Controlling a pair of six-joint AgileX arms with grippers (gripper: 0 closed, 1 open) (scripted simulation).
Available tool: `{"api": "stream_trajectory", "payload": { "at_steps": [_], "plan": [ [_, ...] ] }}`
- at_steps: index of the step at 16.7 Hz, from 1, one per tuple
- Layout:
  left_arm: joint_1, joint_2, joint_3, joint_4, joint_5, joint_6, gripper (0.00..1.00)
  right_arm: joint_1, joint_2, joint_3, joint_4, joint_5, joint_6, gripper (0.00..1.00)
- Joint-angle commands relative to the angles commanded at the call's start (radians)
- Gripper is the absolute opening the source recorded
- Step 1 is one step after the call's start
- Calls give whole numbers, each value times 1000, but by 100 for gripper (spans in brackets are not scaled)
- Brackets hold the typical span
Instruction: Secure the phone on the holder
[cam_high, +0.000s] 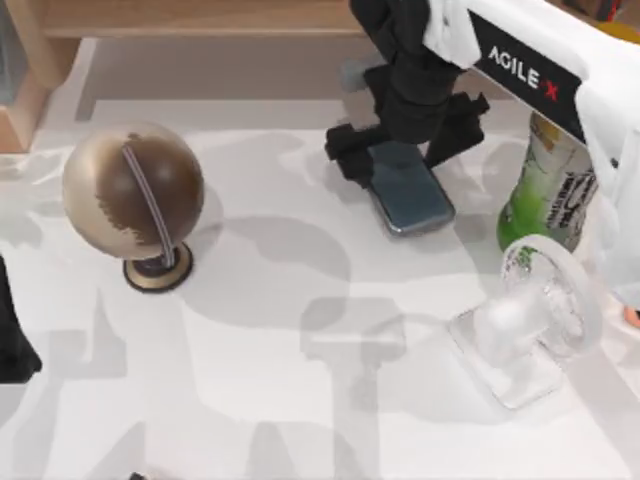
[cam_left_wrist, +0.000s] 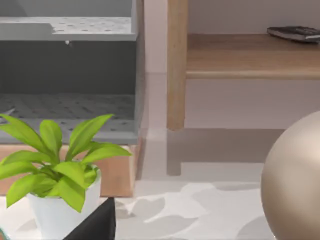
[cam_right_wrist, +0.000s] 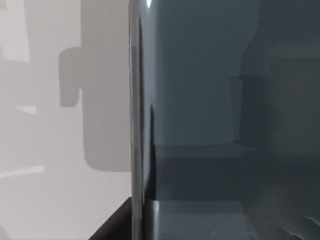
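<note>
- Where the tabletop (cam_high: 300, 400) meets the top view's left edge, the left arm sits parked as a dark shape; whether its fingers are apart or together I cannot tell
- A globe (cam_high: 133, 190) stands left of centre on its round base; a potted plant (cam_left_wrist: 55, 170) shows in the left wrist view
- The phone (cam_high: 410, 192) lies right of centre at the back of the tabletop, under the right gripper (cam_high: 405, 150)
- That gripper's fingers straddle the phone's far end, seemingly clamped on it, though the wrist hides the contact
- Right of the phone stands a green bottle (cam_high: 540, 190), with a clear holder (cam_high: 535, 320) in front of it
</note>
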Motion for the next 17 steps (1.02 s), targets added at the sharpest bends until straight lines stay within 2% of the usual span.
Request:
{"api": "stream_trajectory", "payload": {
  "at_steps": [7, 17],
  "plan": [
    [0, 0, 0, 0, 0, 0, 100, 104, -315, -233, 114, 102, 35, 0],
    [0, 0, 0, 0, 0, 0, 100, 142, -1022, -903, 524, 409, 150, 0]
  ]
}}
